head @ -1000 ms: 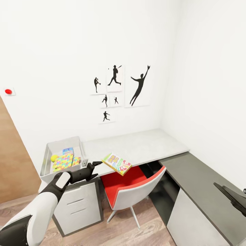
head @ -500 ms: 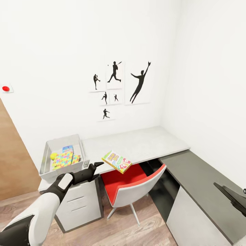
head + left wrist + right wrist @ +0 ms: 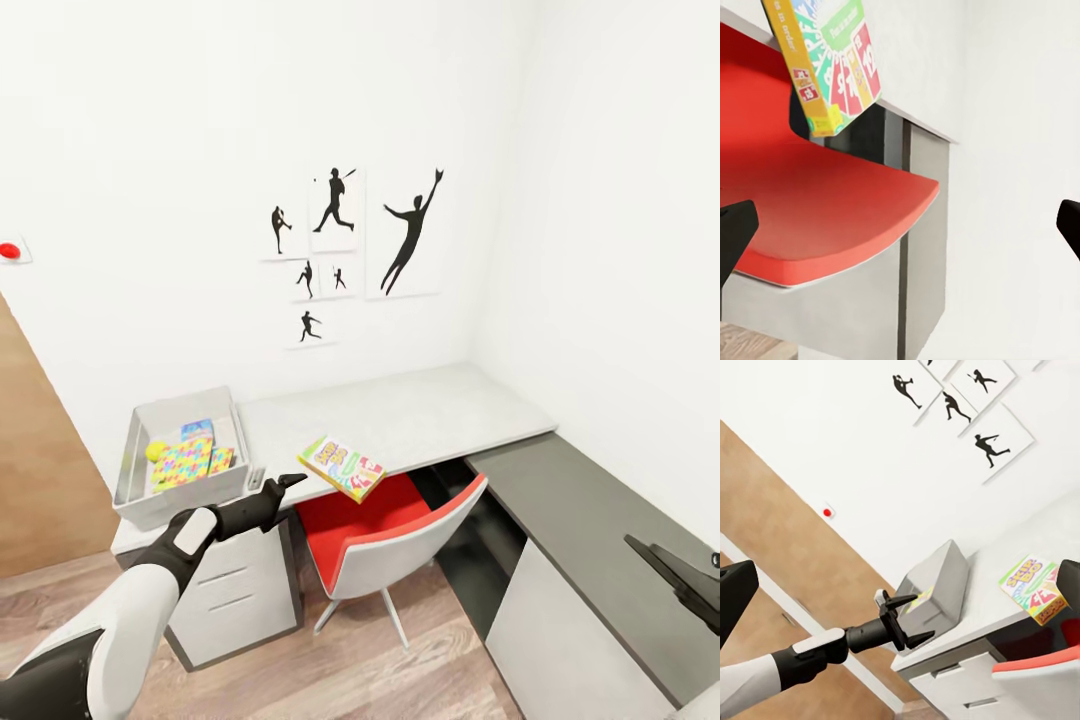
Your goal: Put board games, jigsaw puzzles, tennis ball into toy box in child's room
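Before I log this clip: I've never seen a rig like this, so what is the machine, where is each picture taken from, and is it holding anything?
It is a wheeled robot with two arms, drawn by a simulator. The large picture comes from a camera on its head, looking down over a child's desk. The other two come from cameras on each wrist, looking along the gripper fingers.

On the desk stands a grey toy box, already holding colourful toys. A board game lies at the desk's front edge, overhanging a red chair.

The left gripper is open and empty, hovering in front of the desk between the box and the game; the right wrist view shows it from the side. The right gripper shows as dark fingertips spread wide, holding nothing.
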Robot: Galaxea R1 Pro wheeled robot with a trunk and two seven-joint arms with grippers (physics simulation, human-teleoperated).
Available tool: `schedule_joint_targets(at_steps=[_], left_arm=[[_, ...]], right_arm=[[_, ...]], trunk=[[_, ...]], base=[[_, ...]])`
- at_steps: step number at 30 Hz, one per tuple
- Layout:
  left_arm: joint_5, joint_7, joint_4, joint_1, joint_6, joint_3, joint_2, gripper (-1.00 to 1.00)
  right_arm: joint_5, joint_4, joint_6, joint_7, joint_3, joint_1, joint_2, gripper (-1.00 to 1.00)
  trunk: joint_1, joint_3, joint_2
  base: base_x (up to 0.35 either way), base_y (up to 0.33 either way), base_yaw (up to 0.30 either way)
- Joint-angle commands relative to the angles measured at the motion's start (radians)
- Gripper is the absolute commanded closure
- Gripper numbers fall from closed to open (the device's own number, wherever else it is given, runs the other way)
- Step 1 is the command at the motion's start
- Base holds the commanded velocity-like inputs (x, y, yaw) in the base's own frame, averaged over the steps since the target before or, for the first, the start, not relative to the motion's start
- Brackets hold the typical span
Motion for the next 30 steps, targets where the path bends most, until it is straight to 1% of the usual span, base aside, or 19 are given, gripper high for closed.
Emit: schedule_joint_targets(at_steps=[1,11,21,30], left_arm=[[-0.001,-0.002,0.001,-0.001,0.005,0.006,-0.001,-1.00],[-0.001,-0.003,0.001,-0.001,0.004,0.007,-0.002,-1.00],[-0.001,-0.003,0.001,-0.001,0.005,0.006,0.002,-1.00],[-0.002,-0.003,0.000,-0.001,0.005,0.005,0.001,-1.00]], right_arm=[[-0.002,0.000,0.009,0.002,0.000,-0.001,0.000,-1.00],[-0.001,0.000,0.008,0.002,0.000,-0.001,0.004,-1.00],[-0.003,0.000,0.007,0.002,-0.001,-0.001,0.002,-1.00],[-0.005,0.000,0.007,0.003,-0.001,-0.001,0.000,-1.00]], trunk=[[0.001,-0.004,-0.002],[0.001,-0.020,-0.002],[0.001,-0.036,-0.002],[0.001,-0.050,-0.002]], base=[[0.000,0.000,0.000],[0.000,0.000,0.000],[0.000,0.000,0.000],[0.000,0.000,0.000]])
